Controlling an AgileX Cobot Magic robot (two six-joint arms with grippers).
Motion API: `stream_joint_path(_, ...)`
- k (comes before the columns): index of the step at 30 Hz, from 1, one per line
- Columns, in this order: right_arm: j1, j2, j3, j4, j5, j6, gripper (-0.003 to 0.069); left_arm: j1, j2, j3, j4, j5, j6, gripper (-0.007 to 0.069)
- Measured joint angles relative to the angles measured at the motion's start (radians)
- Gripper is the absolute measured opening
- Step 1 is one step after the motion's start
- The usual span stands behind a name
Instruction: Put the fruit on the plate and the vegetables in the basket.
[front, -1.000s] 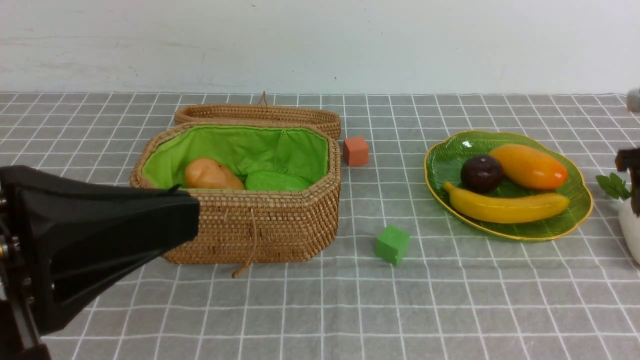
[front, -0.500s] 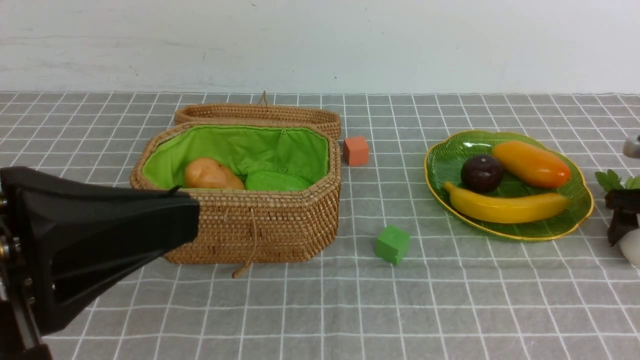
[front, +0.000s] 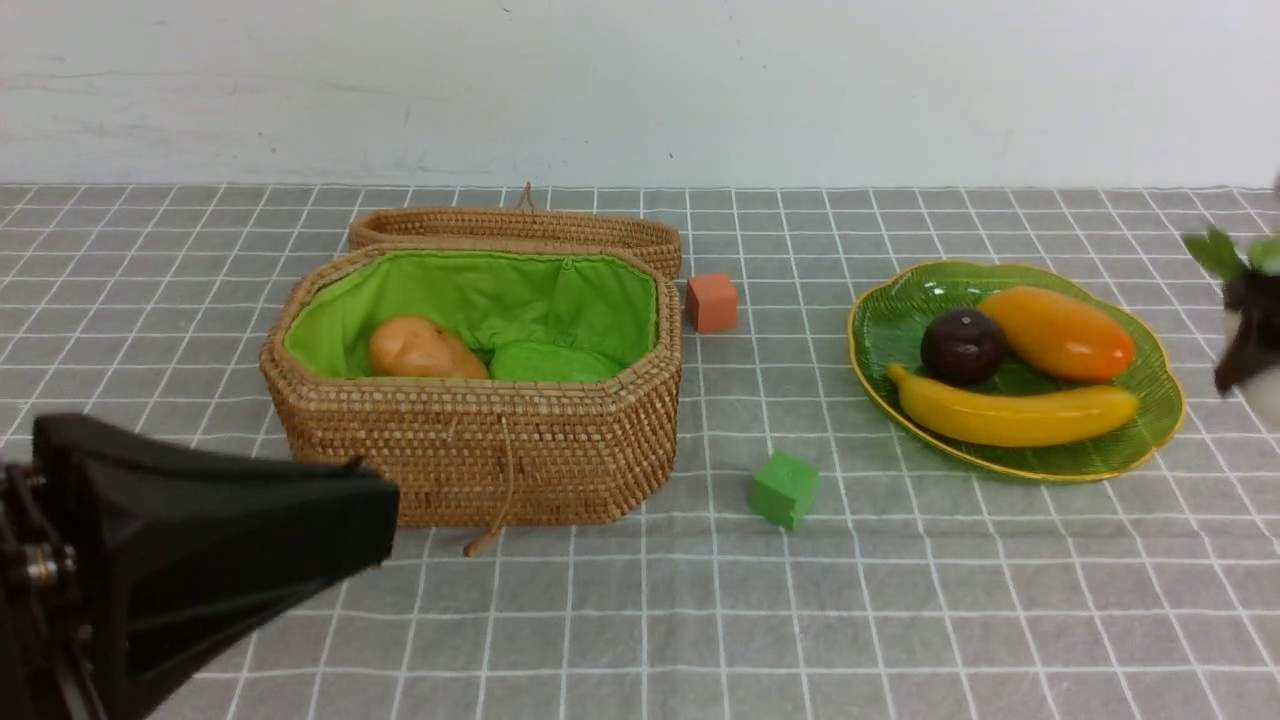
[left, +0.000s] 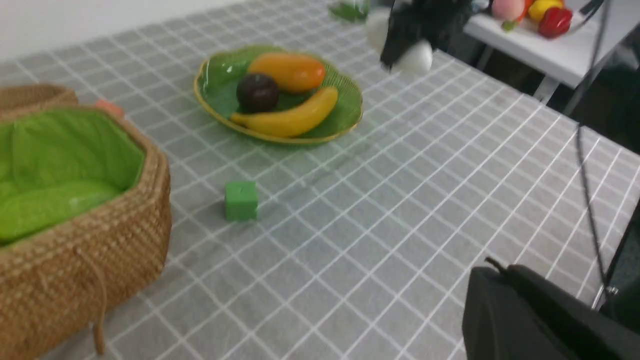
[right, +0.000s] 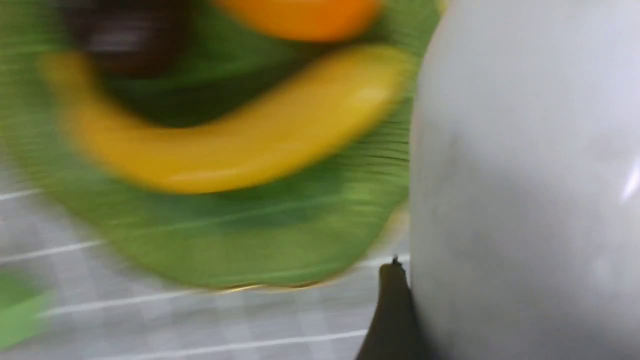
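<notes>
The wicker basket (front: 470, 450) stands open at centre-left, with a tan potato (front: 420, 348) and a green gourd (front: 550, 362) on its green lining. To the right, the green plate (front: 1100, 455) carries the banana (front: 1010, 415), plum (front: 962, 345) and mango (front: 1058, 333). Beyond the plate's right side my right gripper (left: 400, 50) is shut on the white radish (left: 416, 59), held above the table; its leaves (front: 1212, 252) show at the front view's edge. In the right wrist view the radish (right: 525, 175) lies against one finger (right: 395, 310). My left gripper (front: 370, 520) hangs shut and empty in front of the basket.
An orange cube (front: 712, 302) sits behind the basket's right end and a green cube (front: 785, 488) lies between basket and plate. The basket's lid (front: 515, 228) lies flipped open behind it. A white side table (left: 530, 30) with other toy food stands past the table's edge.
The right gripper has closed on the radish and lifted it from the table beside the plate. The left gripper has sunk a little lower.
</notes>
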Motion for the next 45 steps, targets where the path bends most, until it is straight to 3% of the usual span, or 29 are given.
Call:
stream_joint_path(5, 0.281, -0.022, -0.21, 0.151, -0.001, -0.133, 0.049, 0.037, 0.0, 0.005, 0.205, 0.054, -0.189, -0.0013)
stream_joint_path(10, 0.57, 0.145, -0.484, 0.262, -0.074, -0.25, 0.049, 0.071, 0.0, 0.005, 0.448, 0.108, -0.426, -0.0013)
stream_joint_path(13, 0.668, 0.262, -0.592, 0.266, -0.133, -0.285, 0.049, 0.071, 0.0, 0.005, 0.484, 0.118, -0.47, -0.0013)
stream_joint_path(18, 0.766, 0.436, -0.693, 0.19, -0.179, -0.297, 0.0501, 0.071, 0.0, 0.005, 0.489, 0.122, -0.482, -0.0013)
stream_joint_path(23, 0.784, 0.466, -0.697, 0.124, -0.157, -0.297, 0.0658, 0.071, 0.0, 0.005, 0.49, 0.122, -0.479, -0.0013)
stream_joint_path(27, 0.784, 0.399, -0.702, 0.099, -0.082, -0.297, 0.0661, 0.071, 0.0, 0.005, 0.49, 0.112, -0.476, -0.0013)
stream_joint_path(30, 0.783, 0.303, -0.704, 0.058, 0.026, -0.272, 0.0603, 0.071, 0.0, 0.005, 0.49, 0.081, -0.47, -0.0013)
stream_joint_path(33, 0.777, 0.187, -0.71, -0.01, 0.156, -0.205, 0.0489, 0.071, 0.0, 0.005, 0.488, 0.038, -0.436, -0.0013)
stream_joint_path(35, 0.767, 0.089, -0.713, -0.075, 0.216, -0.147, 0.0341, 0.071, -0.015, 0.012, 0.472, -0.002, -0.416, -0.0013)
stream_joint_path(36, 0.766, 0.074, -0.713, -0.087, 0.218, -0.136, 0.0329, 0.071, -0.021, 0.016, 0.467, -0.012, -0.414, -0.0013)
stream_joint_path(38, 0.749, 0.001, -0.681, -0.142, 0.224, -0.076, 0.0197, 0.071, -0.081, 0.067, 0.433, -0.078, -0.409, -0.0013)
stream_joint_path(42, 0.71, -0.154, -0.501, -0.218, 0.224, 0.02, 0.0044, 0.071, -0.256, 0.216, 0.389, -0.182, -0.405, -0.0013)
stream_joint_path(45, 0.689, -0.302, -0.272, -0.238, 0.229, 0.079, 0.0001, 0.071, -0.392, 0.345, 0.362, -0.27, -0.407, -0.0013)
